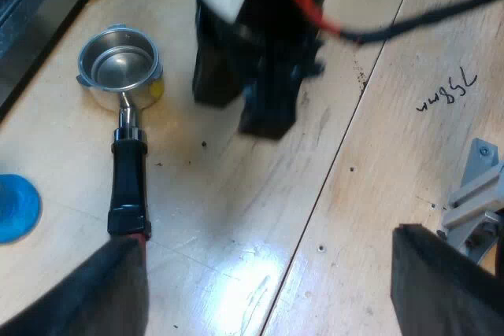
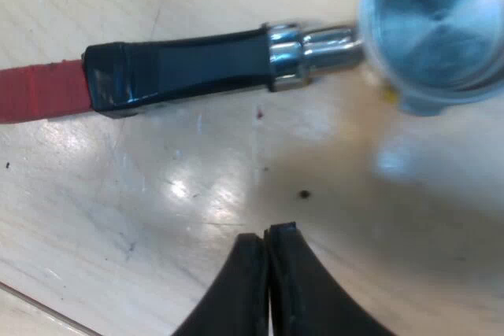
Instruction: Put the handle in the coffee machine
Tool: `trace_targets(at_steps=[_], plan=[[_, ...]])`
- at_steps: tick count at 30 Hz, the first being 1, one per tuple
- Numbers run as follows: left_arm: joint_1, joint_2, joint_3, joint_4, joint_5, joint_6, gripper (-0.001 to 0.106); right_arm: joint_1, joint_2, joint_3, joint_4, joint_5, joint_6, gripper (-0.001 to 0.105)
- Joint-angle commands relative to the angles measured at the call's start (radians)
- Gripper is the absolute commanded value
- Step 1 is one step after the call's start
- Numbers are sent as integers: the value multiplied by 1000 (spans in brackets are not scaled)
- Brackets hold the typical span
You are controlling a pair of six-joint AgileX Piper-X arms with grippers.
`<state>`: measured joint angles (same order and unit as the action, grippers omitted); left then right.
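Note:
The metal holder (image 1: pixel 122 64) lies flat on the wooden table, its basket (image 2: pixel 437 25) facing up and empty. Its dark handle (image 2: pixel 189 68) ends in a red part (image 2: pixel 39 92). My left gripper (image 1: pixel 268 241) hangs open above the table, and one finger (image 1: pixel 110 289) covers the red end of the handle (image 1: pixel 128 186). My right gripper (image 2: pixel 268 235) is shut with nothing in it, its tips close above the table beside the handle and apart from it. In the left wrist view the right gripper (image 1: pixel 266 120) stands just beside the basket.
A blue tamper (image 1: pixel 16 206) stands on the table near the handle's red end. A dark edge of the machine (image 1: pixel 35 13) runs beyond the basket. A grey metal bracket (image 1: pixel 476 194) sits by my other left finger (image 1: pixel 445 285). Handwriting (image 1: pixel 447 92) marks the bare wood.

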<state>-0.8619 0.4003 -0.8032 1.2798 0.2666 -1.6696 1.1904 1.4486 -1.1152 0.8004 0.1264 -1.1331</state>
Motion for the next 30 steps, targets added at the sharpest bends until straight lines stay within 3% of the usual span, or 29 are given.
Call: trace_targets(at_steps=[1, 8, 11, 13, 16, 22, 30], plan=[[-4, -2, -6, -7, -10, -6, 67, 2, -51, -4, 52, 25, -15, 0], [-4, -2, -6, -7, -10, -6, 67, 2, -145, -4, 121, 104, -19, 2], [-4, -2, -6, -7, -10, -6, 67, 2, -179, -4, 134, 109, -52, 21], [-4, -2, -6, -7, -10, -6, 67, 2, -201, -4, 140, 109, -62, 43], [-4, -2, -6, -7, -10, -6, 67, 2, -222, -4, 156, 109, -91, 68], [-4, -2, -6, -7, -10, -6, 67, 2, -240, -4, 169, 109, -129, 92], [-4, -2, -6, -23, -10, -6, 67, -1, -240, -4, 162, 109, -146, 94]])
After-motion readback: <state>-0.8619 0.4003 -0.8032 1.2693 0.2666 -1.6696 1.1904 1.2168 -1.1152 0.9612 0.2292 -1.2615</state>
